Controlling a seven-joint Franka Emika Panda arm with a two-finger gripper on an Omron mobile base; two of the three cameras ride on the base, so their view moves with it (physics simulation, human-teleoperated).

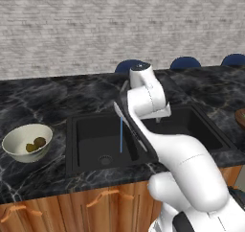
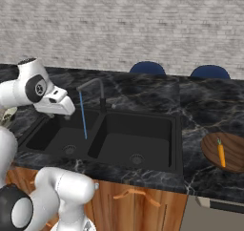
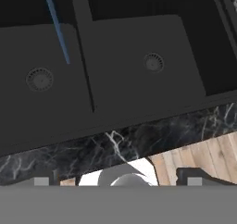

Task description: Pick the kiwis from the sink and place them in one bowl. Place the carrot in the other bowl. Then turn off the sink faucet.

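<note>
Hovering over the front rim of the sink (image 3: 139, 70), gripper (image 3: 118, 181) with jaws spread wide, gripping nothing.

Looking down along the fingertips (image 3: 41, 181) at both basins and the marble edge in front; running from the sink faucet (image 2: 95, 89), a thin blue water stream (image 2: 83, 115) falling into the basin left of the divider, near that drain. Sitting on the black marble counter (image 1: 43, 97) well left of the sink, off-white bowl (image 1: 16, 149) holding both kiwis (image 1: 36, 145) side by side, one yellow-green, one brown. Resting well right of the sink, brown bowl (image 2: 233, 149) carrying the carrot (image 2: 221, 153). Showing behind the counter beyond the sink, blue chair backs (image 2: 147, 68).
</note>
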